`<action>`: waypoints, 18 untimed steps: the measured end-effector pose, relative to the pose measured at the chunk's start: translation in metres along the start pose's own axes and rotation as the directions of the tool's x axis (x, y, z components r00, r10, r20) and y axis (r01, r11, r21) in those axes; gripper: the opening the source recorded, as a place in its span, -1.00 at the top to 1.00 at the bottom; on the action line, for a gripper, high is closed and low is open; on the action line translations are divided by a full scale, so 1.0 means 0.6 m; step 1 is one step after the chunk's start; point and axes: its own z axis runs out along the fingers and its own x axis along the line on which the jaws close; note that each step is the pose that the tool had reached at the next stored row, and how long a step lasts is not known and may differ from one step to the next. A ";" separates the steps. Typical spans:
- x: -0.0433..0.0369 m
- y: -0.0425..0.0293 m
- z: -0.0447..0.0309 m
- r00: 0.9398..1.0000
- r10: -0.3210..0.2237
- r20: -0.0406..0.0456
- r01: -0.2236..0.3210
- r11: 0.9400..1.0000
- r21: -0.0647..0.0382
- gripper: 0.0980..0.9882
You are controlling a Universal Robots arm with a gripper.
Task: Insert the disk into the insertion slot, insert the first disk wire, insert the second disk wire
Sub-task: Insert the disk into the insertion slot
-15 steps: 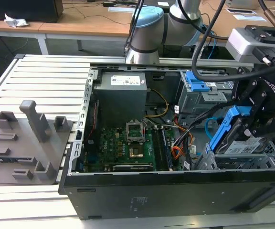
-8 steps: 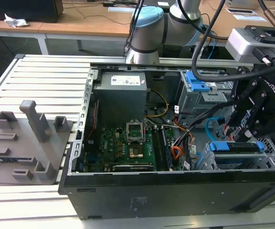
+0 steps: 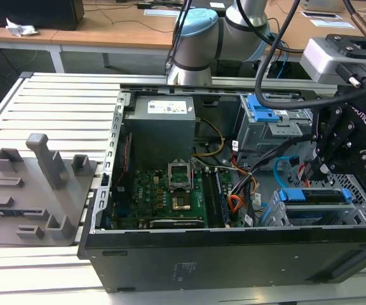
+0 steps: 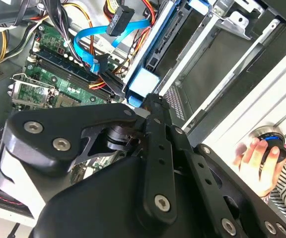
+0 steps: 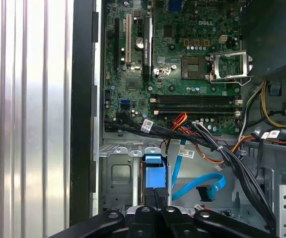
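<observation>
The disk, silver in a bright blue carrier, lies in the insertion slot, the silvery perforated cage at the case's near corner on the exterior view's right. My black gripper hangs just over the disk's inner end. In both wrist views its fingers are pressed together, gripper and gripper, with the tips at the carrier's blue end. A loose blue wire with a black plug dangles beside the cage. A second black plug on coloured wires lies close to the disk's end.
The open computer case holds a green motherboard, a power supply and a grey cage with a blue latch. A grey fixture block stands on the slatted table at the exterior view's left. A person's hand rests on a round knob beside the case.
</observation>
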 end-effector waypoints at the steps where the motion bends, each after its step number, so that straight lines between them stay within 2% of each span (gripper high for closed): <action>1: 0.000 0.000 0.000 1.000 0.000 0.000 0.000 1.000 0.000 0.98; 8: 0.000 -0.002 0.001 1.000 0.000 0.000 0.000 1.000 0.000 0.98; 10: -0.001 -0.009 0.000 1.000 0.000 0.000 0.000 1.000 -0.001 0.98; 11: -0.002 -0.020 0.000 1.000 0.000 0.000 0.000 1.000 -0.003 0.98; 13: -0.003 -0.029 0.000 1.000 0.000 0.000 0.000 1.000 -0.005 0.98; 18: -0.002 -0.033 0.011 1.000 0.000 0.000 0.000 1.000 -0.006 0.98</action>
